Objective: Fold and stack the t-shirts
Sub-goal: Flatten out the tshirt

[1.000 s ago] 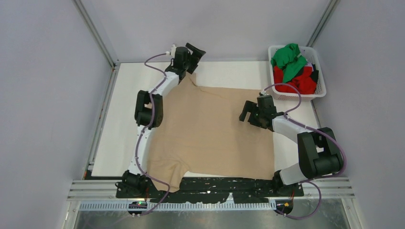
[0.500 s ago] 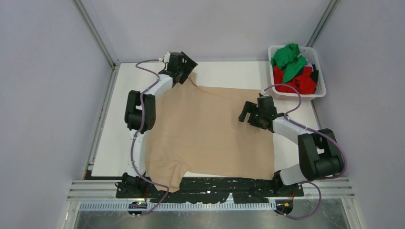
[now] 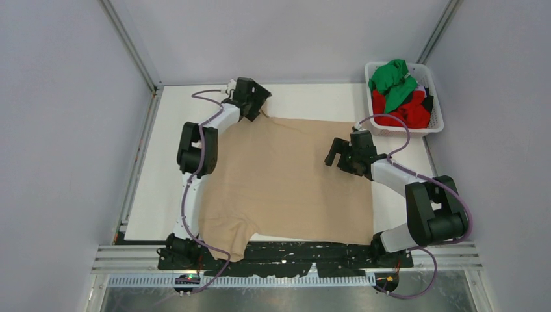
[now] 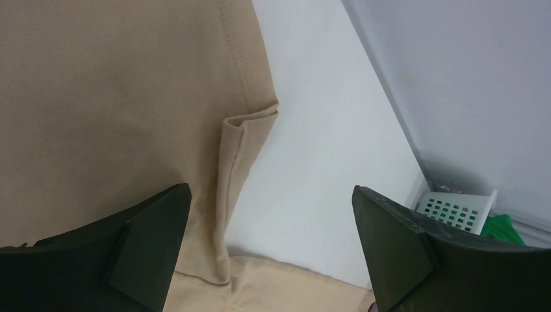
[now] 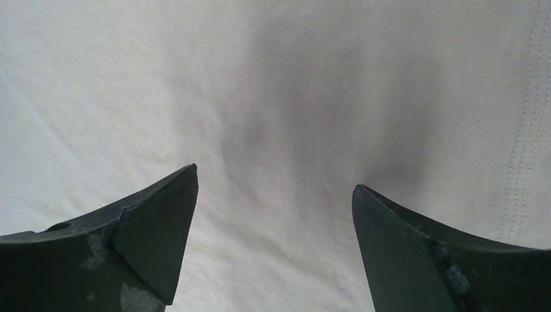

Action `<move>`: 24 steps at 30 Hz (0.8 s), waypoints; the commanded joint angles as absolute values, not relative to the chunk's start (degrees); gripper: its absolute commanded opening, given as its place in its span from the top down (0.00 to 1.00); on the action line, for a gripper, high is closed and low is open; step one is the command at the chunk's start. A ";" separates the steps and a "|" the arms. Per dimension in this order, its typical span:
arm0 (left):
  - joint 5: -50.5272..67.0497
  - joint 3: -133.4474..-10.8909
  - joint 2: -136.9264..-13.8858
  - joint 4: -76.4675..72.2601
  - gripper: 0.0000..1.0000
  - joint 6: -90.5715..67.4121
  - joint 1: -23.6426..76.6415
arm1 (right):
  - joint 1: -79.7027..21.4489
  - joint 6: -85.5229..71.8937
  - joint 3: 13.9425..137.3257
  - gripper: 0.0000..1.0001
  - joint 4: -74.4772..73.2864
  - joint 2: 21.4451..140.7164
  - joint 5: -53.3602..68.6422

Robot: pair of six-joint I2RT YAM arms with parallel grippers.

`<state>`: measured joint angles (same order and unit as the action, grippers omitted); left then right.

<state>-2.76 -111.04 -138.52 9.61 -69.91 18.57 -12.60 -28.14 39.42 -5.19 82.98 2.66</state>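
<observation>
A beige-tan t-shirt (image 3: pixel 286 175) lies spread flat on the white table, one sleeve hanging over the near edge. My left gripper (image 3: pixel 260 104) is open just above the shirt's far-left sleeve; in the left wrist view the folded sleeve corner (image 4: pixel 243 140) lies just ahead of and between the open fingers (image 4: pixel 156 234). My right gripper (image 3: pixel 333 155) is open and empty over the shirt's right part; its wrist view shows only cloth (image 5: pixel 273 130) between the fingers. The green t-shirt (image 3: pixel 392 78) and red t-shirt (image 3: pixel 403 112) lie crumpled in the basket.
A white lattice basket (image 3: pixel 436 107) stands at the table's far right corner; its corner shows in the left wrist view (image 4: pixel 458 208). Bare white table (image 3: pixel 312 101) lies beyond the shirt and along its left side. Grey walls enclose the table.
My left gripper has come down and toward me from near the back wall to the shirt's far-left sleeve. The right arm and the shirt have not moved.
</observation>
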 commanded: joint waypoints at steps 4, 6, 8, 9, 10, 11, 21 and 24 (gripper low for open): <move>-3.51 -119.59 -141.87 8.89 0.00 -71.56 21.07 | -12.31 -27.34 40.38 0.04 -3.60 83.54 2.56; -4.08 -121.26 -142.69 9.27 0.00 -71.54 21.60 | -12.26 -27.29 40.40 0.05 -3.58 83.84 2.52; -4.21 -122.89 -143.82 9.39 0.00 -72.01 21.86 | -12.24 -27.25 40.46 0.05 -3.56 84.00 2.58; -4.21 -123.86 -144.39 9.31 0.00 -72.25 21.95 | -12.23 -27.29 40.49 0.05 -3.57 84.01 2.61; -4.22 -124.99 -145.24 9.32 0.00 -72.58 22.08 | -12.24 -27.28 40.51 0.05 -3.54 84.02 2.67; -4.22 -126.39 -146.06 9.31 0.00 -72.84 22.21 | -12.23 -27.26 40.47 0.05 -3.57 83.98 2.66; 3.61 -129.75 -141.16 11.31 0.00 -64.17 21.65 | -12.09 -27.01 41.38 0.05 -4.80 81.57 2.00; 7.36 -124.56 -130.28 16.78 0.00 -52.20 21.69 | -12.04 -26.29 42.40 0.05 -8.05 80.15 0.96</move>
